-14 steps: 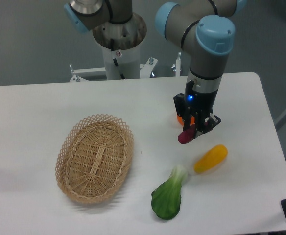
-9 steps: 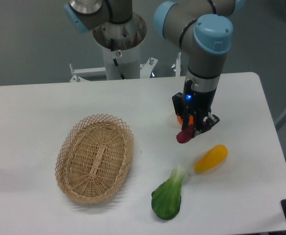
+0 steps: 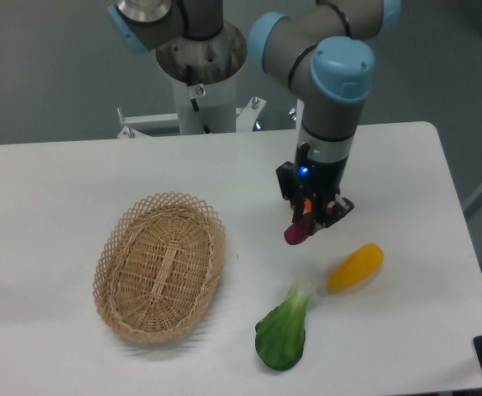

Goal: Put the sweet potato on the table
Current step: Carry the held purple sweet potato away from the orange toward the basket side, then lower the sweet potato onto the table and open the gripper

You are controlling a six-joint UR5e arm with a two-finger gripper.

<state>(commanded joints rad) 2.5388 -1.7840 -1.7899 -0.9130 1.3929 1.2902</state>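
Magenta sweet potato half-hidden between fingers.

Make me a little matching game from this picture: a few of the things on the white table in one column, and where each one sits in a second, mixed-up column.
Things:
1. sweet potato
2. basket
3. leafy green
4. yellow vegetable

Places:
A. lying on the table, nearest the front edge
B. held in the pincer
C. standing on the left part of the table
D. lying on the table, right of the leafy green and below the pincer

Pairs: 1-B, 2-C, 3-A, 4-D
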